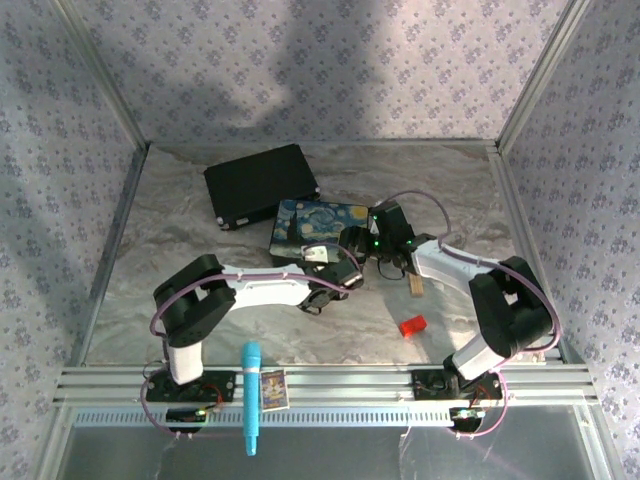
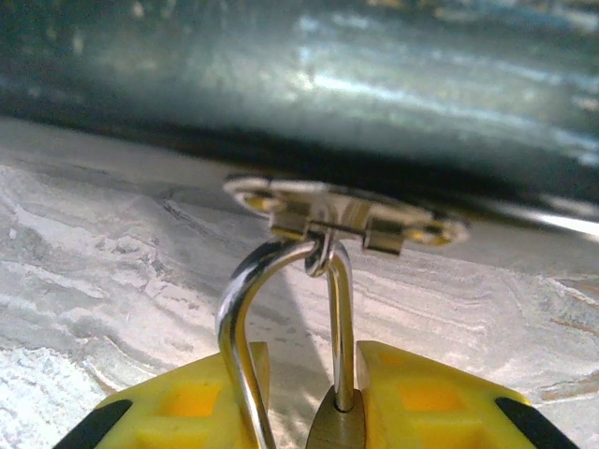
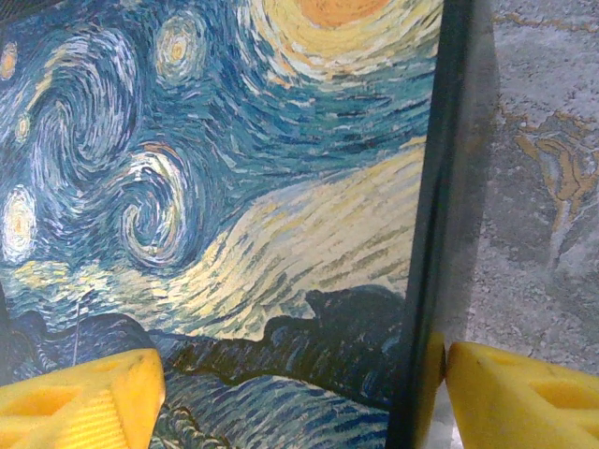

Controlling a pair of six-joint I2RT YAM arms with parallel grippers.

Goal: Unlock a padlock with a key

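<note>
In the view from above, the painted box (image 1: 318, 224) lies in the middle of the table (image 1: 200, 240), with a black case (image 1: 262, 184) behind it toward the upper left. Only the left arm is at its near edge, most likely because the lock hangs on that side. The left gripper (image 1: 338, 268) reaches from the lower left to the front wall of the box. The right gripper (image 1: 382, 232) sits over its right corner, probably to steady the box so that it does not slide. A wooden block (image 1: 416, 285) and a red block (image 1: 412, 326) lie at the lower right, apart from the work. In the left wrist view, the padlock (image 2: 341, 327) hangs at the lower centre. Its thin shackle passes through the ring of the metal latch (image 2: 346, 220) on the box, and its brass body is cut by the lower border. The fingers (image 2: 187, 407) of the left gripper stand a little apart, one on each side of the lock; whether they press on it cannot be told. Holding the body there would stop it from swinging when the key enters. In the right wrist view, the right gripper (image 3: 304, 374) has its jaws wide apart across the right edge of the box, one finger over the lid at the lower left and the other just beside the dark side wall, gripping nothing.
</note>
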